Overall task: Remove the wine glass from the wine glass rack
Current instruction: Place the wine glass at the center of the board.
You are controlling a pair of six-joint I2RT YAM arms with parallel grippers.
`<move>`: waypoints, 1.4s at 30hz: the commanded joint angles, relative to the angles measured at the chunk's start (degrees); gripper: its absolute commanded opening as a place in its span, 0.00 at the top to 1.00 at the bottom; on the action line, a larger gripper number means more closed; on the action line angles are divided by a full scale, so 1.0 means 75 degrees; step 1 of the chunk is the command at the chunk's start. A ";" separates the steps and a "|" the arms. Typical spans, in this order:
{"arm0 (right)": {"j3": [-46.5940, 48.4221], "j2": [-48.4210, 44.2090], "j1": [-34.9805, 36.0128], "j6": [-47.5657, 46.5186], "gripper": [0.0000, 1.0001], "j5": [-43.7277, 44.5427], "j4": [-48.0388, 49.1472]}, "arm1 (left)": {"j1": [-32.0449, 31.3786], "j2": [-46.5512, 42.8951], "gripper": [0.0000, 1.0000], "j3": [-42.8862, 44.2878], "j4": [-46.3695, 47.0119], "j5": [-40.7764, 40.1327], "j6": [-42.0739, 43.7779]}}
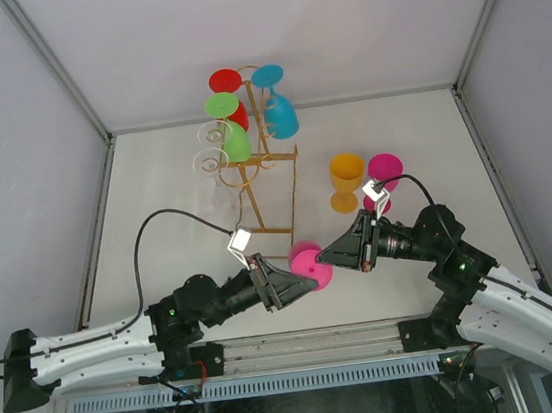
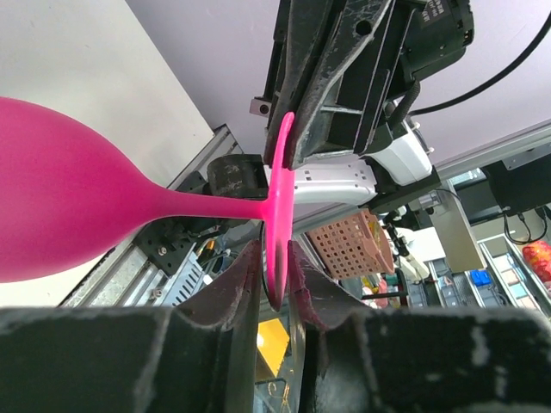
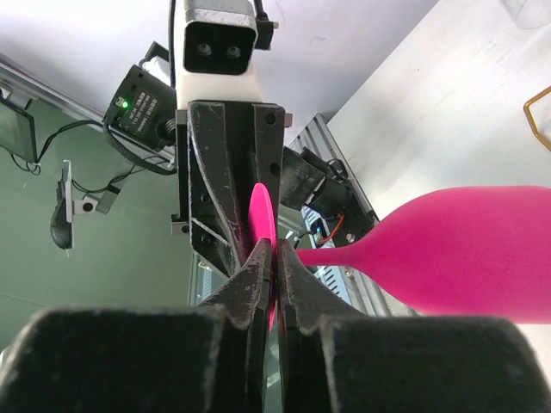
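A pink wine glass (image 1: 308,261) hangs upside down in the air between my two grippers, in front of the gold wire wine glass rack (image 1: 268,157). My right gripper (image 3: 274,254) is shut on the edge of the glass's flat foot; the bowl (image 3: 465,249) sticks out to the right in that view. My left gripper (image 2: 275,258) straddles the opposite edge of the same foot (image 2: 277,206), its jaws slightly parted around it. The bowl (image 2: 60,206) lies left in the left wrist view. The rack still carries red, green, blue and clear glasses.
A yellow glass (image 1: 346,180) and a magenta glass (image 1: 385,171) stand upright on the table right of the rack. White walls close the table at the back and both sides. The metal frame rail (image 1: 303,344) runs along the near edge.
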 commanded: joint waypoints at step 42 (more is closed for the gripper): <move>0.2843 -0.0148 -0.1470 -0.2062 0.30 0.2676 -0.5448 | -0.0042 -0.0491 1.00 0.0442 -0.2631 0.1245 0.6138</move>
